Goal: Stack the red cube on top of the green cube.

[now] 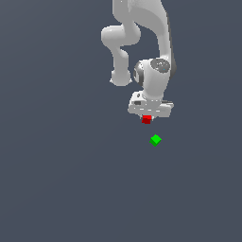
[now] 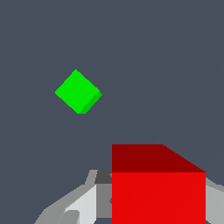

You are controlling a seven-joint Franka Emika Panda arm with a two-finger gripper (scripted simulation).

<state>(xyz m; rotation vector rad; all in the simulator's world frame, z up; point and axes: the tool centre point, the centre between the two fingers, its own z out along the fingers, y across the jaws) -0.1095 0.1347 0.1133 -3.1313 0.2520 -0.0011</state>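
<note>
Wrist view shows the gripper (image 2: 158, 205) clamped on the red cube (image 2: 158, 192), carried clear of the floor. The green cube (image 1: 155, 140) lies nearby toward the exterior view's right, rotated relative to the red one. Releasing off-centre or unaligned could topple the stack.

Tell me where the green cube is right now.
In the exterior view the green cube sits alone on the grey floor, just below and slightly toward the exterior view's right of the red cube, which is in the gripper.
</note>
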